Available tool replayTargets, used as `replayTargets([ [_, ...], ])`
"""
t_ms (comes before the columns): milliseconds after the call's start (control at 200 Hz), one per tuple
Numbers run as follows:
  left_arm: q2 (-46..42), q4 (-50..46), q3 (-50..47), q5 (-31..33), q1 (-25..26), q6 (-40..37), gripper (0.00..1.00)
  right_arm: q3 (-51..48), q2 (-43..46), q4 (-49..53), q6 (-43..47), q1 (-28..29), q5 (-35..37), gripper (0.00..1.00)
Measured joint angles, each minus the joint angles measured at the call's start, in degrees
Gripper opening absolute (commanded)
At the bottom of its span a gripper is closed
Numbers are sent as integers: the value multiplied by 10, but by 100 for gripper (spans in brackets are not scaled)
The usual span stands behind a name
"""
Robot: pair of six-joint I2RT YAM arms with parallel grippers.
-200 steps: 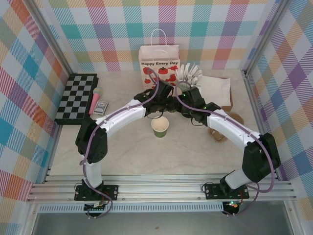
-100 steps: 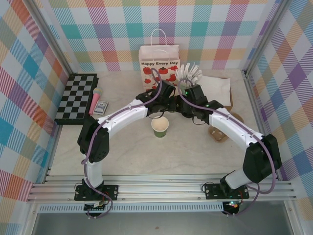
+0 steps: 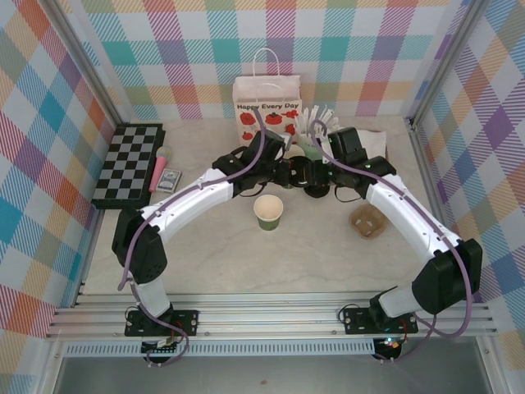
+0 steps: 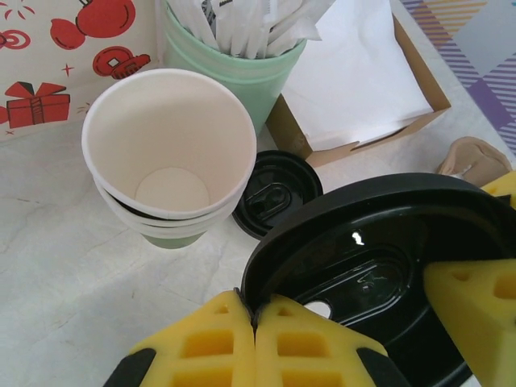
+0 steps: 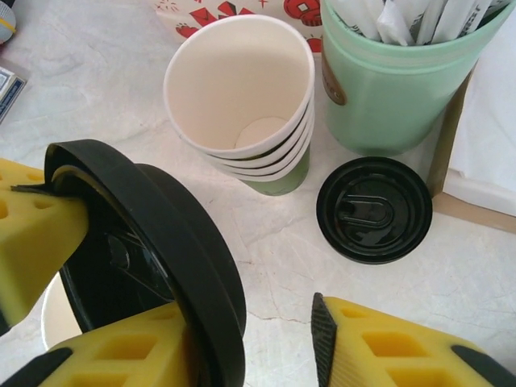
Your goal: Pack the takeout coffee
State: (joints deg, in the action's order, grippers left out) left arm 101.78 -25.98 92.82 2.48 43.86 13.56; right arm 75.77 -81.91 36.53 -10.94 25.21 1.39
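Black lid [image 4: 363, 262] pinched at its rim by closed left fingers [image 4: 201, 343], right fingers [image 5: 387, 347] parted, one against lid

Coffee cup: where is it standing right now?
In the top view, the lidless green cup stands mid-table between the two arms, on the near side of the white paper bag.
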Motion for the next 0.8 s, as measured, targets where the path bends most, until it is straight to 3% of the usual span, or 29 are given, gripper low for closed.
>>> replayTargets([
  [200,-4,26,-24,-16,0,-4,0,0,0,-2,7,0,-40,33],
  [485,-13,39,-38,-30,0,-3,2,0,0,-5,12,-3,-64,14],
  [665,-24,42,-45,-47,-9,8,29,-3,12,-11,38,-3,-63,9],
  [800,-81,71,-101,-87,-26,17,59,-15,41,-35,105,-2,-46,8],
])
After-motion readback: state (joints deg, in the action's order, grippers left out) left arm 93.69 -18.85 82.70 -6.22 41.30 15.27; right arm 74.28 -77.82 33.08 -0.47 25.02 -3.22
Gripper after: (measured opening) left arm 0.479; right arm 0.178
